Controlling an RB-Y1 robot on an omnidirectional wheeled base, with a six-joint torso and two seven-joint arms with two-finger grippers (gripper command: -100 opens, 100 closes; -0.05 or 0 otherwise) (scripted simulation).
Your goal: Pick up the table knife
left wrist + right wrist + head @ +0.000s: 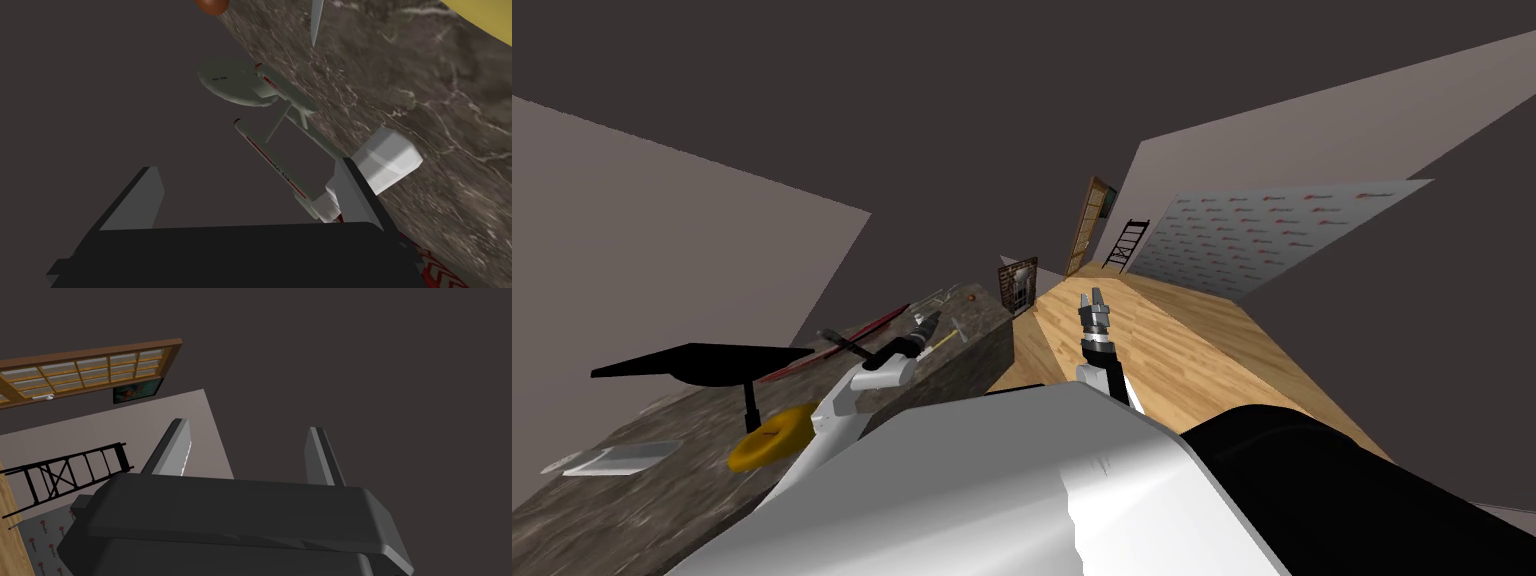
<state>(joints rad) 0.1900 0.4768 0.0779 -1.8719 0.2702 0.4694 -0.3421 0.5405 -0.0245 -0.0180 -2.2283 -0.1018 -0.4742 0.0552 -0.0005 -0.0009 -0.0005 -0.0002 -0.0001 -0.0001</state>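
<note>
Left end effector (247, 167) is held open over the edge of a dark, marbled counter (425, 100), its two fingers spread wide with nothing pressed between them. Beyond the fingertips, well apart from them, a pale pointed blade tip is seen and is taken for the table knife (315, 22); it lies on the counter with the point turned toward the end effector, and the rest of it is cut off by the picture's edge.

Between the end effector and the blade a grey model starship (280, 107) with red stripes lies along the counter's edge, its saucer showing against the empty dark background past the counter. A white block (392, 160) rests on the counter just past one finger (352, 192). A brown round thing (212, 5) is seen near the blade tip, a yellow thing (480, 20) farther along, and a red patterned thing (440, 270) beside the end effector's body.

From the head view the left end effector (928, 322) is placed far along the counter (662, 500). Nearer the robot a black flat-topped thing on a thin post (702, 360), a yellow thing (772, 440) and a flat grey thing (612, 458) are seen on it.

The right end effector (1094, 298) is held out over the wooden floor (1192, 350), its fingers open and empty.
</note>
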